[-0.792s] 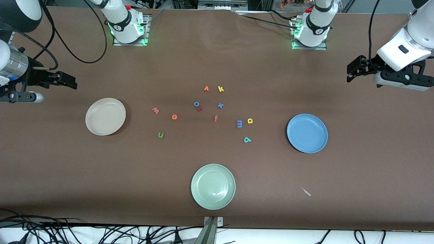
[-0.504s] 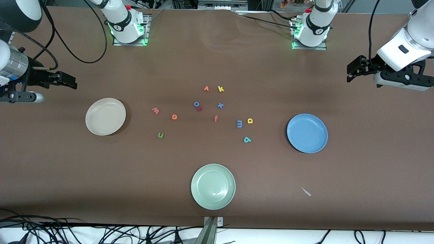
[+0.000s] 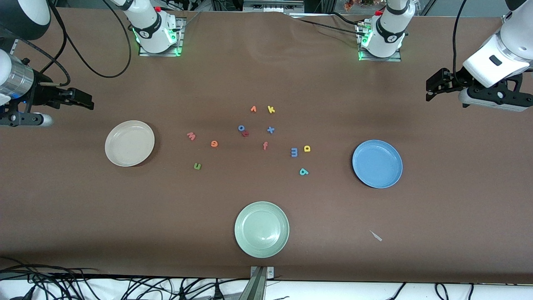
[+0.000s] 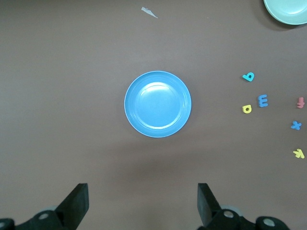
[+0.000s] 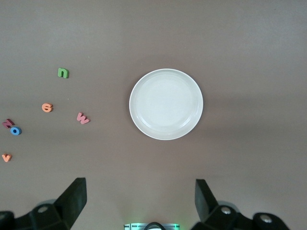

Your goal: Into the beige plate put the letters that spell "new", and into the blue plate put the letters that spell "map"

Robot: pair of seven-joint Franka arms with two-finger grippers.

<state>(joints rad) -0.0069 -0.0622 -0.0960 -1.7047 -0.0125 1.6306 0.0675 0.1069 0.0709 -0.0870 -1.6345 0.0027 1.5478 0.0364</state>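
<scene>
Both arms hang raised at the bench ends, left claw (image 4: 143, 203) spread above the empty blue plate (image 3: 377, 163), right claw (image 5: 140, 201) spread above the empty beige plate (image 3: 129, 143) (three plates, twelve letters), n-e-w (image 3: 197, 166) and m-a-p (image 3: 294, 152) lying between.

Even overhead light, soft shadows

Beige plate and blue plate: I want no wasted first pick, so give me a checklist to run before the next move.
1. Beige plate holds nothing: ok.
2. Blue plate holds nothing: ok.
3. Green n, orange e, pink w lie apart on the table: ok.
4. Blue m and yellow a lie close together; teal p apart: cannot tell if a clean pick is possible.
5. Left gripper fingers open: ok.
6. Right gripper fingers open: ok.
</scene>
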